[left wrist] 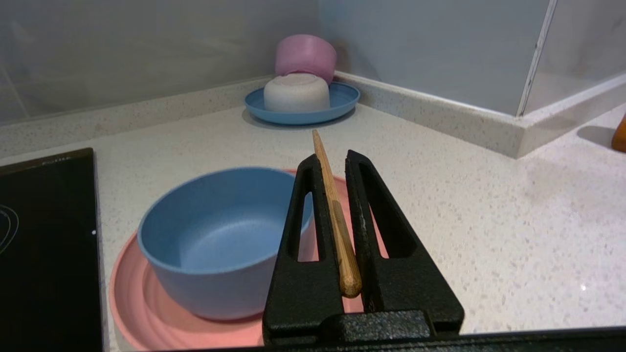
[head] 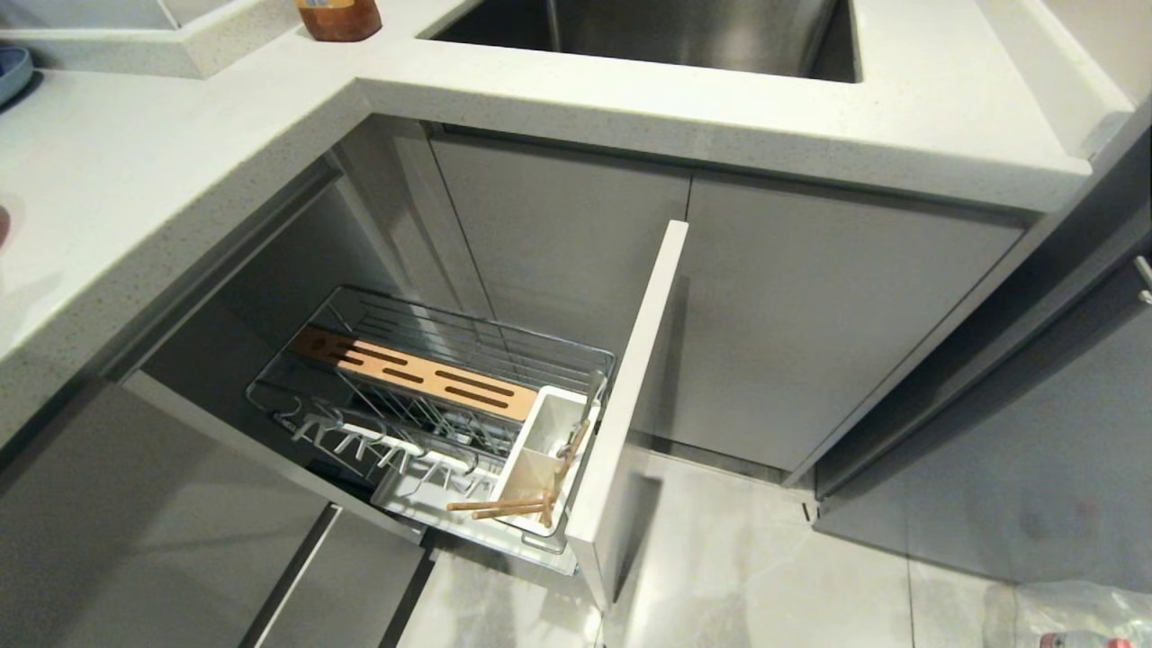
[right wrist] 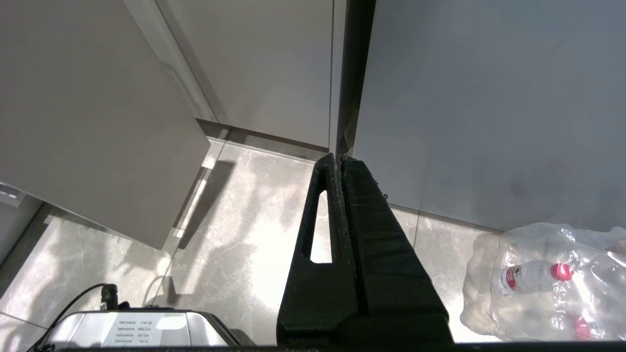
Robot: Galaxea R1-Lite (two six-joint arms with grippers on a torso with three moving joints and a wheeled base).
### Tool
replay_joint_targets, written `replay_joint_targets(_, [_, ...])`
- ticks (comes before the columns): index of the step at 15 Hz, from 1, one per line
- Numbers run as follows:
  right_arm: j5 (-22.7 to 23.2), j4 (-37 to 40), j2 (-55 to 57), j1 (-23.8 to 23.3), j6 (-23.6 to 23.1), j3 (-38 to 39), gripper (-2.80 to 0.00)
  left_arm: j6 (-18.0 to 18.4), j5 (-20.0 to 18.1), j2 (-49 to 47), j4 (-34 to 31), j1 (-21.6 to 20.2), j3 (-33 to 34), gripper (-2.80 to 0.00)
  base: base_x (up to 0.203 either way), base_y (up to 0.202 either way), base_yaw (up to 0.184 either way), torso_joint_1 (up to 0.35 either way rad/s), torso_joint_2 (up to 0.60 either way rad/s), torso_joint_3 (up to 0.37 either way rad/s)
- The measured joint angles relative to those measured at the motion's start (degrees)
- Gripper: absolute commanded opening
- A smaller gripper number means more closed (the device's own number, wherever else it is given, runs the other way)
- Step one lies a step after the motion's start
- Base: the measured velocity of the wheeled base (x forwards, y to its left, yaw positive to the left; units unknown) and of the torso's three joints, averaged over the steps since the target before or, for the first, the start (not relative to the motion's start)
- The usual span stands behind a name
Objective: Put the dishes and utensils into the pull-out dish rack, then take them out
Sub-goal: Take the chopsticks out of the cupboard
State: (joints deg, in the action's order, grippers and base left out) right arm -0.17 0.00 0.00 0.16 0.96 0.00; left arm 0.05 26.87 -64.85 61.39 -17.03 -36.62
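One chopstick (left wrist: 337, 215) clamped lengthwise between left gripper (left wrist: 328, 161) fingers.

Blue bowl (left wrist: 220, 239) on plate, rack (head: 432, 396) open

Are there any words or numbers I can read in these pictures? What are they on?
No text can be read here.
White sticker on the grey box by the floor: rows of print, upside down and too small to read.
Bottle label inside the plastic wrap: red and white, too blurred to read.
Black cooktop: a thin white ring mark, no letters.
Amber bottle by the sink: only the label's lower edge shows, no words to be made out.
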Motion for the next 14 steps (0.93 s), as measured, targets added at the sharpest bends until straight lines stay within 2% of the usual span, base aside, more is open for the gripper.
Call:
replay_joint_targets(4, [-0.01,0.00,0.00,0.00,0.00,0.00,-2.80,0.06,0.00,-0.02,2.09,0.00,3.19,-2.80,0.000,0.000,0.000,0.000,0.00,0.000])
replay_joint_targets(12, [-0.01,0.02,0.00,0.00,0.00,0.00,-2.80,-0.18,0.00,-0.57,1.84,-0.60,3.52,-2.80,0.000,0.000,0.000,0.000,0.00,0.000])
replay_joint_targets(13, [-0.01,0.00,0.00,0.00,0.00,0.00,-2.80,-0.20,0.02,-0.72,1.74,-0.69,3.48,-0.01,0.000,0.000,0.000,0.000,0.00,0.000])
replay_joint_targets(14, [-0.01,0.00,0.00,0.00,0.00,0.00,-2.80,-0.21,0.02,-0.88,1.49,-0.77,3.38,0.00,0.000,0.000,0.000,0.000,0.00,0.000])
